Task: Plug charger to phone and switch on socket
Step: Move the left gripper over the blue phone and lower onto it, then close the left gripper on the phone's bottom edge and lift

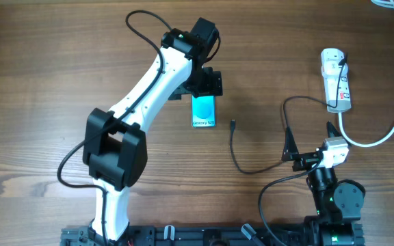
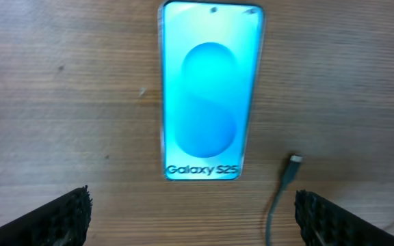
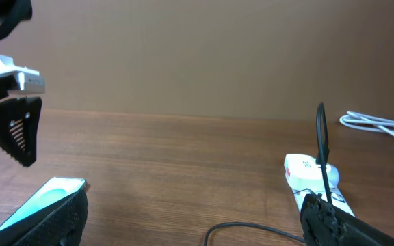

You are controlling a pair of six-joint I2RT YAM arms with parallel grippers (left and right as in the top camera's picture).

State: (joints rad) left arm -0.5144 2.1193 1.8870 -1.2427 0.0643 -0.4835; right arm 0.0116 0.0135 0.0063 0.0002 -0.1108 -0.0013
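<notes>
Found charger (image 2: 295,160) tip lying just right of phone (image 2: 207,89), light and limp, likely best pinched just behind that stiff tip; saw left gripper (image 2: 191,199) and right gripper (image 3: 193,205) wide open, empty.

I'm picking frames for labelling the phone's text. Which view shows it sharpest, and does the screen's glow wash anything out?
Left wrist view: the phone sits large in frame, slightly soft, its screen glowing bright, yet the text at its bottom edge reads clearly. Overhead view: evenly lit, text tiny. Right wrist view: only a glowing corner shows, no text.
</notes>
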